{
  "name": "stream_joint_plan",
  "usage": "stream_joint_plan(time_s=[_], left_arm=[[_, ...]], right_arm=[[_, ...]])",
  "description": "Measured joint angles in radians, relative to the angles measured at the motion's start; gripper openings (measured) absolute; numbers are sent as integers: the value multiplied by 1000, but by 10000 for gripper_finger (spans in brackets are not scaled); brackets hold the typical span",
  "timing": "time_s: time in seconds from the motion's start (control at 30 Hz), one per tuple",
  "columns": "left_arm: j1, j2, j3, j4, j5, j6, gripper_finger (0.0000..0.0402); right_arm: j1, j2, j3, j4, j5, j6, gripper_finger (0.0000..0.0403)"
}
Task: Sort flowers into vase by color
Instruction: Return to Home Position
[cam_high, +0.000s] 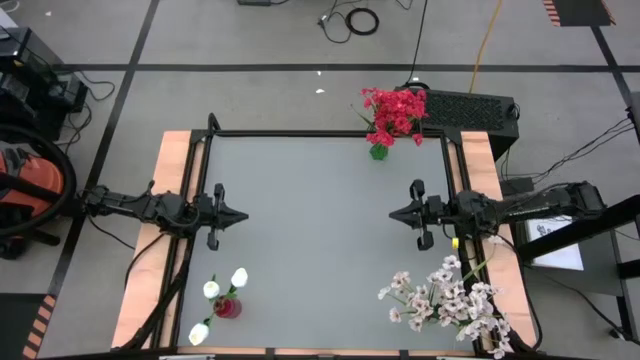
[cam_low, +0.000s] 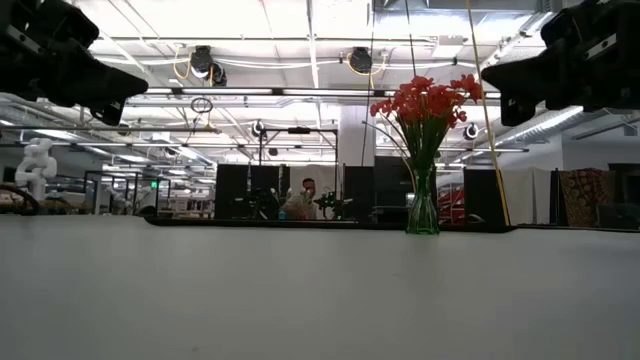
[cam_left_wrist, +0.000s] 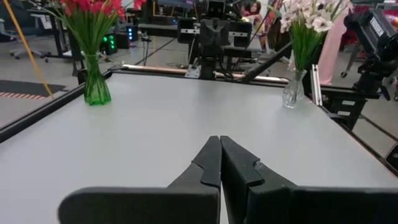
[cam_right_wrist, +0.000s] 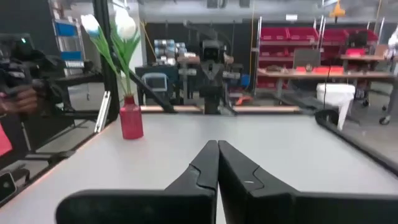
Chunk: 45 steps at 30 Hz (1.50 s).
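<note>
Grey and broad, the tabletop (cam_high: 320, 250) lies between two arms that reach in from opposite sides and face each other across its middle. We see the left pincer (cam_high: 243, 215) with its fingers pressed flat together and nothing between them; the right pincer (cam_high: 392, 213) is closed and empty in the same way, its tip well apart from the other. Outward from the left pincer, towards the corner on that arm's side, the white tulips (cam_high: 239, 277) stand in the red vase (cam_high: 227, 307), so the left arm is plainly the nearer one to them. Outward from the right pincer, in the matching corner on its side, the pale pink-white sprays (cam_high: 450, 295) spread over the clear vase (cam_left_wrist: 292, 90). At the opposite edge, somewhat closer to the right arm, the red blossoms (cam_high: 395, 110) rise from the green vase (cam_high: 378, 152). Every stem we can make out runs upright out of its vase, and we find no loose flower lying flat on the surface. We judge the sorting finished; what remains is for the arms to draw back, with each bunch off to the side of its path.
</note>
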Motion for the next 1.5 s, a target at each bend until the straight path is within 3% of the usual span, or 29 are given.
stream_joint_plan(time_s=[0.2, 0.47, 0.73, 1.23, 1.5], left_arm=[[0, 0, 0, 7, -1, -8, 1], [0, 0, 0, 9, -2, -15, 1], [0, 0, 1, 21, -2, -8, 1], [0, 0, 2, 41, -31, 64, 1], [0, 0, 2, 29, -22, 97, 1]], right_arm=[[-60, -140, 0, -154, -50, 17, 0], [-43, -367, 1, -293, -48, 45, 0], [-25, -561, 0, -557, 51, 26, 0], [-26, -554, 1, -611, 25, 75, 0], [-26, -554, 1, -616, 27, 23, 0]])
